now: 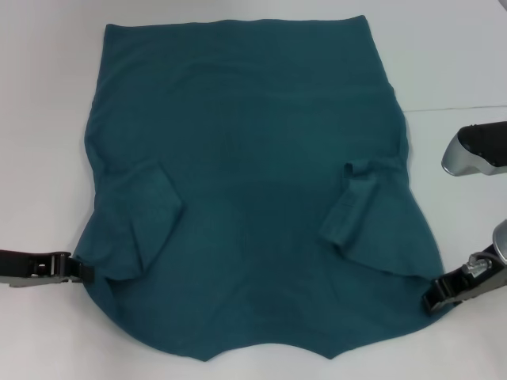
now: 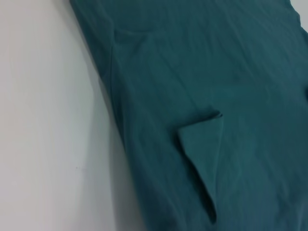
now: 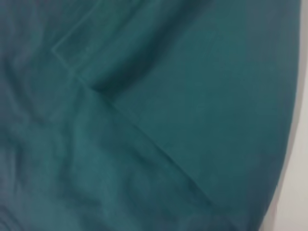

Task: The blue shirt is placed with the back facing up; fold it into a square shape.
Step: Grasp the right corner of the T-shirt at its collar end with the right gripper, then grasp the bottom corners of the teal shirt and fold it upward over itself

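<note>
Sleeves folded in, both grippers at the shirt's near corners

The blue shirt fills the middle of the head view, back up, its straight hem along the top of the frame and its scalloped neck edge at the bottom centre. It is soft, matte teal knit, lightly wrinkled. Both short sleeves are turned inward as loose flaps, one at lower left and one at right of centre. The left gripper touches the cloth edge at the frame's lower left, and the right gripper meets it at lower right. The left pair of fingers is closed on the fabric; you cannot tell whether the right pair is. I judge you are at the lengthwise fold: next, take both near corners firmly and carry them evenly toward the hem. The shirt lies on a smooth white table, with a silver and black fixture at right.
</note>
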Robot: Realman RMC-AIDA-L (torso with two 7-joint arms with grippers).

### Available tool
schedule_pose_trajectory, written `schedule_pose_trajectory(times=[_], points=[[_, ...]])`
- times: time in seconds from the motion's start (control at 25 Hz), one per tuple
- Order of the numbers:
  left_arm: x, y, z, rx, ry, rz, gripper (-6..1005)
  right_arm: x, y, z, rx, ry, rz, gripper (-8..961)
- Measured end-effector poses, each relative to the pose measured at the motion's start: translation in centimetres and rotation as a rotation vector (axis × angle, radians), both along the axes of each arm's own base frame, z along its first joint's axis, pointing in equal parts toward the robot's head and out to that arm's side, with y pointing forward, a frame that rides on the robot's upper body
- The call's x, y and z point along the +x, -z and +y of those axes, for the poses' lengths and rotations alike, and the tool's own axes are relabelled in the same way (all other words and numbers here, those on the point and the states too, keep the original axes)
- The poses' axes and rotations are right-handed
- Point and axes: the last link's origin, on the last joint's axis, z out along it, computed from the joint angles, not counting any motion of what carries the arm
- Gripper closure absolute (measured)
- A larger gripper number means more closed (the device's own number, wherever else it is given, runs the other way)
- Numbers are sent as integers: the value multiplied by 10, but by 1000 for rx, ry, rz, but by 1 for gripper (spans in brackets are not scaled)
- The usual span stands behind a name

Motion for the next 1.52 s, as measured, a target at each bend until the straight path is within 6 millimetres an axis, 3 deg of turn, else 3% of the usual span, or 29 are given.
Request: schedule_pose_trajectory(times=[0.36, 0.6, 0.96, 1.12, 1.52], points=[[-1, 0, 0, 5, -1, 1, 983, -4, 1, 2, -6, -23, 21, 671], [-1, -1, -1, 6, 9, -1, 983, -13, 1, 5, -44, -92, 62, 893], [-3, -19, -12, -37, -47, -81, 982, -27, -6, -3, -235, -161, 84, 897], [-8, -32, -28, -80, -102, -122, 983, -30, -13, -7, -309, -177, 91, 896], [-16, -20, -70, -287, -178, -140, 982, -34, -8, -35, -537, -197, 132, 897]])
